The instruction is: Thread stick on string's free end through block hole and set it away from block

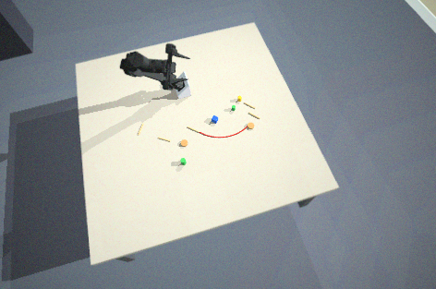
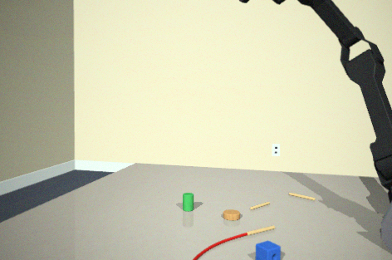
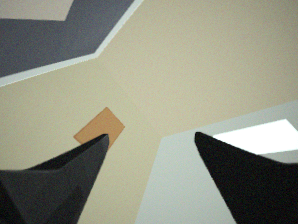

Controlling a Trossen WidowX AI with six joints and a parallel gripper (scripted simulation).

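The blue block (image 1: 214, 119) (image 2: 267, 251) stands on the table, with a hole showing in one side in the exterior view. A thin wooden stick (image 1: 193, 129) (image 2: 262, 230) lies on the table beside the block, joined to the red string (image 1: 222, 137) (image 2: 220, 243). The string curves around the block, clear of it, to the round wooden button (image 1: 250, 126). My gripper (image 1: 187, 69) (image 3: 152, 137) is open and empty, raised high above the table and away from the block and stick. The wrist view shows walls and ceiling, none of the task's objects.
Loose sticks lie at the left (image 1: 140, 128) (image 2: 301, 196), near it (image 1: 163, 139) (image 2: 260, 205), and at the right (image 1: 248, 105) (image 1: 254, 115). Also on the table (image 1: 139, 221) are another wooden disc (image 1: 184, 143) (image 2: 232, 215), green cylinders (image 1: 183, 162) (image 1: 234, 108) (image 2: 188, 202) and a yellow object (image 1: 239, 99).
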